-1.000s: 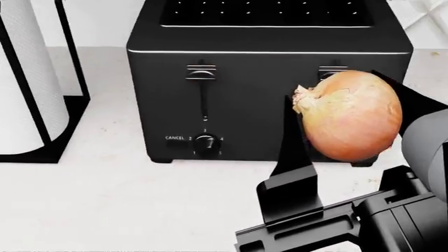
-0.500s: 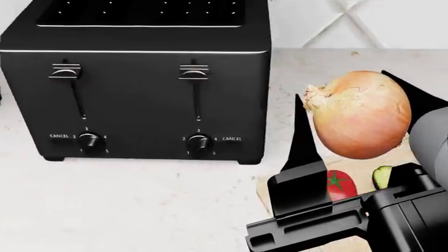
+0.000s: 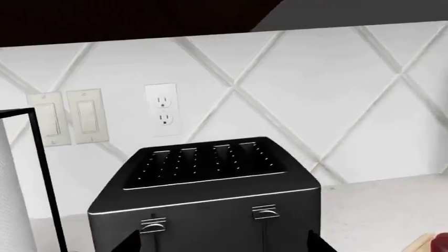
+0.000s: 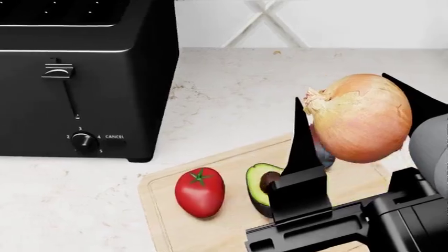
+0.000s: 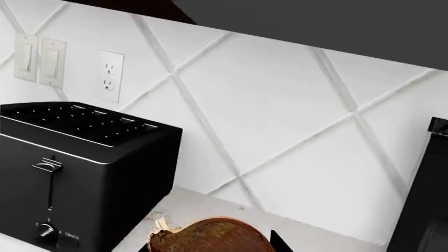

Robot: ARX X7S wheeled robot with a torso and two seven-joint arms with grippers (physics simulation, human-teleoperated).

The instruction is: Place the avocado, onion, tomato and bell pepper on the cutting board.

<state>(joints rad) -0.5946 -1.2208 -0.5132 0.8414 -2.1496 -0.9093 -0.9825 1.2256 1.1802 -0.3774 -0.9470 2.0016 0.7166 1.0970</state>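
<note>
My right gripper (image 4: 357, 126) is shut on the onion (image 4: 360, 118), a tan-orange bulb held in the air above the cutting board (image 4: 162, 210); the onion (image 5: 210, 237) also fills the low edge of the right wrist view. On the light wooden board lie the bright red tomato (image 4: 199, 191) and the halved avocado (image 4: 260, 181), side by side. A dark red and grey-blue bit of the bell pepper (image 4: 324, 155) shows behind my finger, mostly hidden. My left gripper (image 3: 224, 247) is open and holds nothing, facing the toaster (image 3: 210, 194).
The black toaster (image 4: 84, 79) stands on the pale counter left of the board. The tiled wall behind carries an outlet (image 3: 161, 109) and light switches (image 3: 66, 118). A black stand (image 3: 42, 173) rises beside the toaster. A corner of the board (image 3: 422, 244) shows in the left wrist view.
The head view has swung right: the toaster slid to the left of the picture and the board with tomato and avocado came into sight. The onion stays held in my right gripper.
</note>
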